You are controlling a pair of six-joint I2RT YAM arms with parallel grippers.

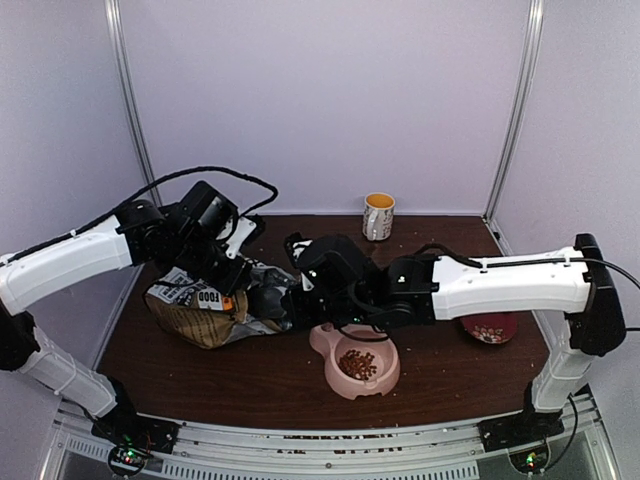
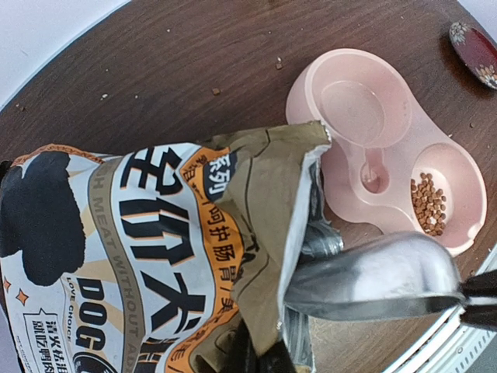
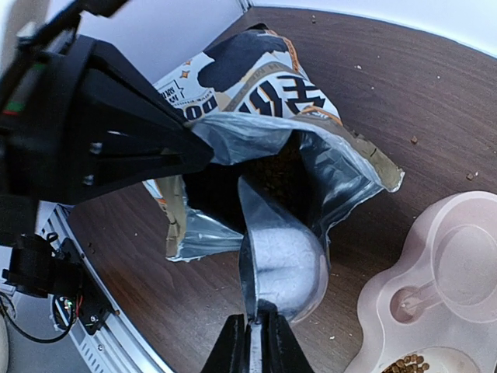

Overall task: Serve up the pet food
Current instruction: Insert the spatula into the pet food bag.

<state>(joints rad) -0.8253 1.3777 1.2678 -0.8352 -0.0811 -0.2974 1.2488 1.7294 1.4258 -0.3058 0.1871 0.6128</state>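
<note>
Right gripper (image 3: pixel 255 330) is clenched on the handle of a metal scoop (image 3: pixel 283 260), whose long axis runs straight ahead from the fingers into the open mouth of the bag (image 3: pixel 264 93). On that mouth's rim the left gripper (image 1: pixel 232 272) is pinched shut. Pet food (image 2: pixel 429 203) lies in 1 of the 2 wells of the pink bowl (image 2: pixel 365 101), just beside the scoop on the right arm's side; more seems to sit inside the bag, dead ahead.
</note>
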